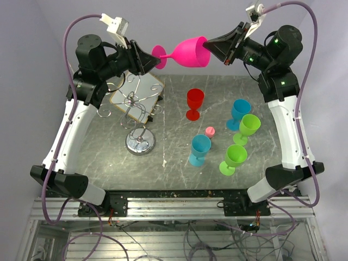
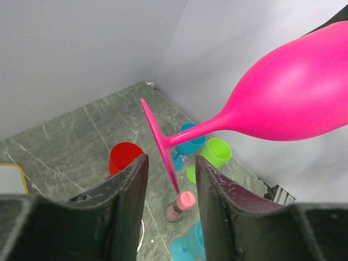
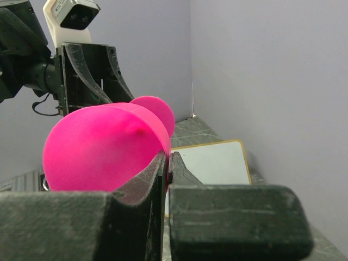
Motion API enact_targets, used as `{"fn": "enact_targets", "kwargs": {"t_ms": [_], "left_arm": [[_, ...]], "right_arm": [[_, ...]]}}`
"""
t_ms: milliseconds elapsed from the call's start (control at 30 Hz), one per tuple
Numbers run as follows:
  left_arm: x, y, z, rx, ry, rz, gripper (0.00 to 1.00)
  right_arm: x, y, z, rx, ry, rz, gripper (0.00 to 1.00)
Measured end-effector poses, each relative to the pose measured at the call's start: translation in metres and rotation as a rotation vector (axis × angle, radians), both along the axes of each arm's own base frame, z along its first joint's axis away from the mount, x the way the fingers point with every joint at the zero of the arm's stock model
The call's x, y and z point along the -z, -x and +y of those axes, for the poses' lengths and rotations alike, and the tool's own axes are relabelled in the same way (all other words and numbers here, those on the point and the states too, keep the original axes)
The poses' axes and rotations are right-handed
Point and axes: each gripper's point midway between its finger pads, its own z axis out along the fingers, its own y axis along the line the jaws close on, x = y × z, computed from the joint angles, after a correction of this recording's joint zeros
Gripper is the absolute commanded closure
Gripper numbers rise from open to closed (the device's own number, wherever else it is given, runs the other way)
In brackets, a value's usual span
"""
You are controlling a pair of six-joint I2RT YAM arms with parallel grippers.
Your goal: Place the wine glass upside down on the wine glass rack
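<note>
A pink wine glass (image 1: 187, 53) hangs on its side in the air above the far edge of the table, foot to the left. My right gripper (image 1: 209, 48) is shut on the rim of its bowl (image 3: 98, 147), one finger inside and one outside. My left gripper (image 1: 149, 60) is open, its fingers (image 2: 128, 185) either side of the glass's foot (image 2: 160, 144) with gaps showing. The wine glass rack (image 1: 136, 106), silver wire with curled hooks and a shiny disc base (image 1: 140, 142), stands on the table below the left gripper.
A white board in a wooden frame (image 1: 136, 89) lies behind the rack. On the table stand a red glass (image 1: 194, 103), two blue glasses (image 1: 239, 113) (image 1: 200, 149), two green glasses (image 1: 249, 128) (image 1: 235, 159) and a small pink-capped bottle (image 1: 210, 131).
</note>
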Motion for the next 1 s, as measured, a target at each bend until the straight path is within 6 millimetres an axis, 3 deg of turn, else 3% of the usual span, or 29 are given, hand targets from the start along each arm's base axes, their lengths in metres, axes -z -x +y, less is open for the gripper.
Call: {"fn": "enact_targets", "kwargs": {"t_ms": [400, 633, 767, 933, 1000], "left_arm": [[0.006, -0.001, -0.002, 0.005, -0.003, 0.013, 0.70], [0.012, -0.004, -0.003, -0.001, -0.002, 0.028, 0.93], [0.016, -0.007, -0.001, -0.022, 0.005, 0.046, 0.93], [0.010, -0.007, 0.004, -0.054, 0.011, 0.032, 0.93], [0.006, -0.006, 0.008, -0.083, 0.007, 0.017, 0.93]], "right_arm": [[0.003, -0.001, 0.004, -0.017, 0.004, 0.004, 1.00], [0.010, -0.004, 0.005, -0.021, 0.005, 0.018, 1.00], [0.015, -0.004, 0.006, -0.024, 0.008, 0.028, 1.00], [0.014, -0.001, 0.006, -0.026, 0.014, 0.016, 0.78], [0.014, 0.000, 0.007, -0.027, 0.022, 0.007, 0.63]]}}
